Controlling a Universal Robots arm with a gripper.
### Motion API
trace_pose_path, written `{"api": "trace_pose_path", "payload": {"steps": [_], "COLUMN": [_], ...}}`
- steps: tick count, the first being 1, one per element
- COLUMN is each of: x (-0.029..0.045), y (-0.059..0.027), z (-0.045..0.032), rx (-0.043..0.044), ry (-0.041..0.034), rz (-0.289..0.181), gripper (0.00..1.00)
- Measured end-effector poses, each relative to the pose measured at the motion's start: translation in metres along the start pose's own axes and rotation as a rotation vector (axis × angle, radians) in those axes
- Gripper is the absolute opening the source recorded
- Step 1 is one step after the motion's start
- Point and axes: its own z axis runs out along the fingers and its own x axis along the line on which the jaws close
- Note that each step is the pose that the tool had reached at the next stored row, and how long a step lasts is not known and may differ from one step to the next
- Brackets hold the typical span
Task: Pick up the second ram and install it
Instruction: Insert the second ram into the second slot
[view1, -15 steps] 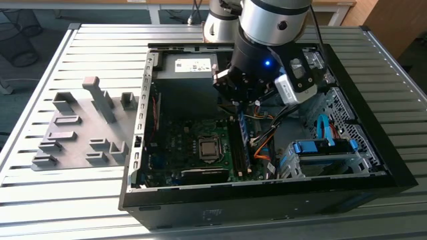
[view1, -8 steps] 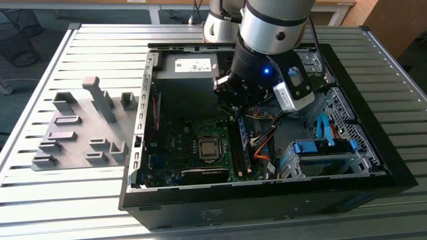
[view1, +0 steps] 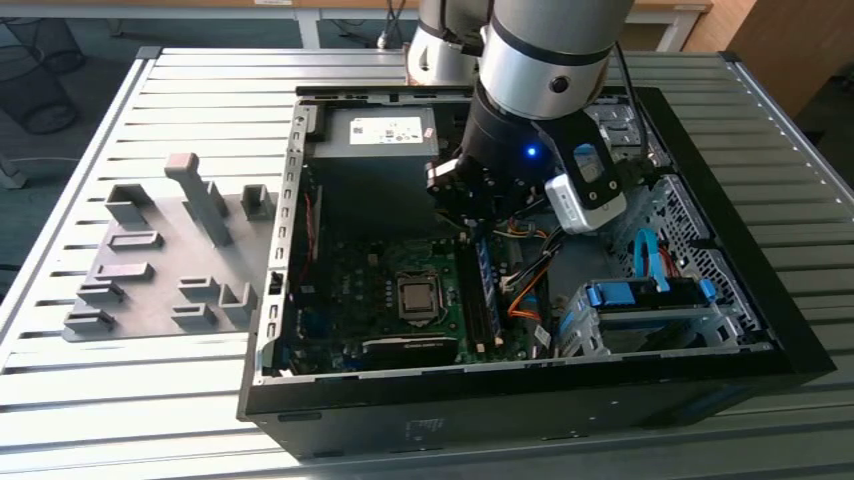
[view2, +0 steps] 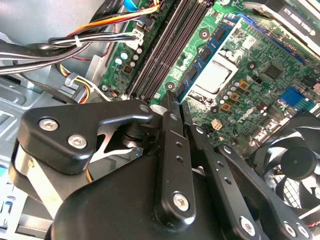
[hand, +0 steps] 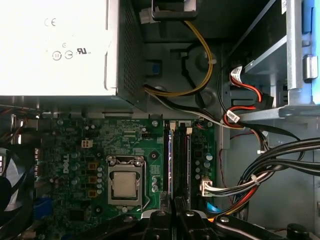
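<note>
My fingers (view2: 171, 102) are drawn together with no gap that I can make out in the second wrist view, and the second ram is clamped between them. They are down inside the open computer case (view1: 747, 300), tips just above the memory slots (view2: 165, 55).

Right under and just ahead of the tips, the second ram (view2: 205, 52) is held above the board, not in a slot. It is a thin blue-green stick with black chips along its side. The dark slots beside it look bare.

So I judge the pick-up is done and the installing step is in hand: the stick is still in my fingers, and lining it up with its slot and seating it is what remains. That calls for a straight push down, square to the slot, until both end latches close.

Farther out, bundled cables (hand: 280, 165) run beside the slots. Well away on the tabletop (view1: 160, 400), the grey holder tray (view1: 160, 255) has no stick in it.
</note>
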Motion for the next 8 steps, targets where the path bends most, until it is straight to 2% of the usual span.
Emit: {"api": "trace_pose_path", "payload": {"steps": [5,8], "x": [0.0000,-0.0003], "y": [0.0000,-0.0003], "z": [0.0003,0.0047], "rx": [-0.0001,-0.0004], "ry": [0.0000,-0.0002], "rz": [0.000,0.002], "gripper": [0.14,0.14]}}
